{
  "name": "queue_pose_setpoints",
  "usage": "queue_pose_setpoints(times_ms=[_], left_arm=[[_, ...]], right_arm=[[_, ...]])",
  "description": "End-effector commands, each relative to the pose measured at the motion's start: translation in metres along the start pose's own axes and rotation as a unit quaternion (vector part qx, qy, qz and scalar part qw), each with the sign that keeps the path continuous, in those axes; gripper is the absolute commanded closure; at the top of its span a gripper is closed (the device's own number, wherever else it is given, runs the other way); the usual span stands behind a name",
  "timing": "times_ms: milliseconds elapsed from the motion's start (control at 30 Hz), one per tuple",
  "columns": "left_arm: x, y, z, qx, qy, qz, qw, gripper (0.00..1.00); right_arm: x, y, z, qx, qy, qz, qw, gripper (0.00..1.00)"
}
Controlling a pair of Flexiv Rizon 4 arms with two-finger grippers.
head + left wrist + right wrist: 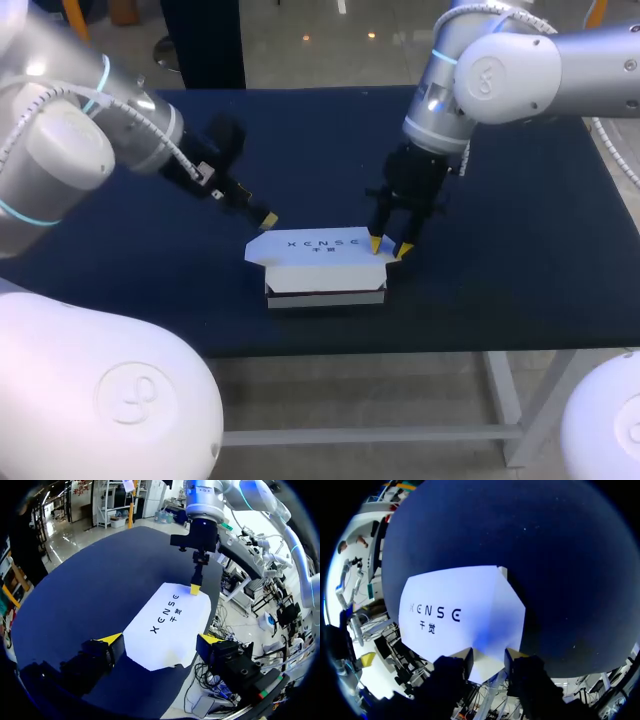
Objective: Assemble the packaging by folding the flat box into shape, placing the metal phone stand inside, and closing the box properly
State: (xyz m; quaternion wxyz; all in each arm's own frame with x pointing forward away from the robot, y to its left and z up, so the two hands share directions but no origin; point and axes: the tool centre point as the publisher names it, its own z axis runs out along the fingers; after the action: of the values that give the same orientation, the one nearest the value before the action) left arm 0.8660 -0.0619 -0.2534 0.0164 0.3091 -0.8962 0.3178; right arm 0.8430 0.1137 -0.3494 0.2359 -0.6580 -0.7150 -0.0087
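White box (322, 262) folded into shape, centre of frame on tabletop (520, 260). Lid down; full closure unconfirmed. Phone stand not visible, judged inside. Left gripper (161, 641) released, empty, at box's left end. Right gripper (389, 246) at right end; grip cannot tell. Remaining: secure lid.

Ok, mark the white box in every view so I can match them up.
Head view: white box mid-table, right gripper at its right end.
Left wrist view: white box just ahead of the left gripper.
Right wrist view: white box just ahead of the right gripper.
Shared landmark: the dark lettering on its lid.
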Motion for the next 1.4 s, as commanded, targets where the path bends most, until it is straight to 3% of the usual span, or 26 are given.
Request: queue_pose_setpoints(times_ms=[33,67,100,133,533,600,633,800,967,1033,1100,1400], left_arm=[[-0.010,-0.015,0.003,-0.141,0.134,-0.264,0.945,0.00],[-0.012,-0.015,0.003,-0.136,0.130,-0.316,0.930,0.00],[-0.012,-0.014,0.003,-0.131,0.104,-0.346,0.923,0.00],[-0.011,-0.012,0.003,-0.115,0.042,-0.383,0.916,0.00],[-0.011,-0.012,0.003,-0.115,0.042,-0.383,0.916,0.00],[-0.015,-0.015,0.008,-0.107,0.027,-0.428,0.897,0.00],[-0.016,-0.014,0.009,-0.103,0.023,-0.437,0.893,0.00],[-0.009,-0.003,0.012,-0.097,-0.009,-0.463,0.881,0.00],[-0.005,0.007,0.012,-0.092,-0.016,-0.480,0.872,0.00],[-0.006,0.008,0.014,-0.092,-0.024,-0.494,0.864,0.00],[-0.008,0.009,0.015,-0.087,-0.051,-0.498,0.861,0.00],[-0.008,0.009,0.015,-0.087,-0.051,-0.498,0.861,0.00]], right_arm=[[0.000,0.000,0.002,-0.002,-0.001,0.001,1.000,0.55],[0.000,0.000,0.002,-0.002,0.000,0.002,1.000,0.55],[0.000,0.000,0.002,-0.002,0.000,0.002,1.000,0.55],[0.000,0.000,0.002,-0.003,0.000,0.002,1.000,0.55],[0.001,0.001,0.002,-0.005,-0.001,0.000,1.000,0.53],[0.001,0.001,0.003,-0.005,0.000,0.001,1.000,0.53],[0.000,0.001,0.003,-0.005,0.001,0.001,1.000,0.53],[-0.001,-0.001,0.004,-0.006,0.001,0.003,1.000,0.53],[-0.002,-0.001,0.003,-0.009,0.001,0.003,1.000,0.53],[-0.001,0.000,0.003,-0.009,0.001,0.003,1.000,0.53],[-0.001,0.000,0.004,-0.009,0.000,0.003,1.000,0.53],[-0.001,-0.001,0.005,-0.010,0.002,0.003,1.000,0.53]])
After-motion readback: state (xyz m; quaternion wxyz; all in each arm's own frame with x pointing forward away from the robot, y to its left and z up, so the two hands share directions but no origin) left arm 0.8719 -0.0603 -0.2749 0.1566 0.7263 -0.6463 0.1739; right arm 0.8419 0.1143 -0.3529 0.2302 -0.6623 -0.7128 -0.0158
